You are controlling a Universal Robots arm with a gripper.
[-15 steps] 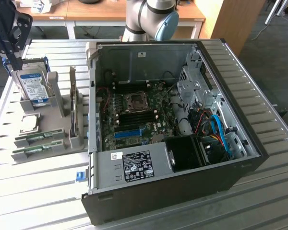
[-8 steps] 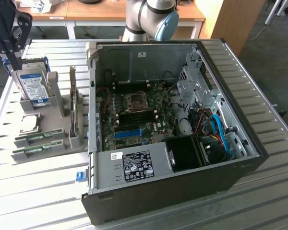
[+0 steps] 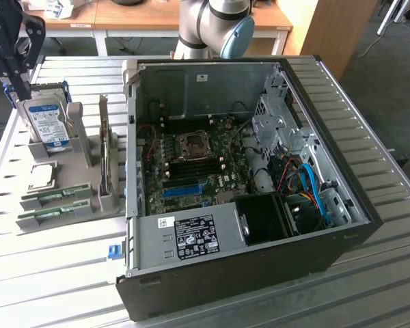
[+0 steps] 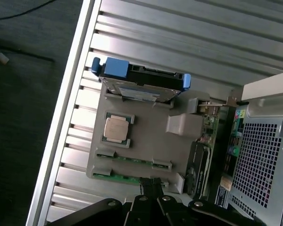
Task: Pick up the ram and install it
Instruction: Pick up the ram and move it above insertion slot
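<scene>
Two long, flat green ram sticks (image 3: 53, 198) (image 4: 132, 160) with small dark chips are seen lying side by side in slots of a grey moulded plastic tray (image 3: 70, 180) (image 4: 146, 136), just beside a square silver processor chip (image 3: 42, 175) (image 4: 117, 128). The tray is set on a ribbed metal table (image 3: 55, 266). The black gripper (image 3: 20, 85) (image 4: 151, 187) is held above the tray, fingertips pressed together, with nothing gripped.

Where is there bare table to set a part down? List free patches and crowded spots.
Free: the slatted table in front of the gray holder, toward the camera, and the strip beside the computer case at the exterior view's right. Crowded: the holder, with hard drive, processor and ram sticks; the case interior.
</scene>
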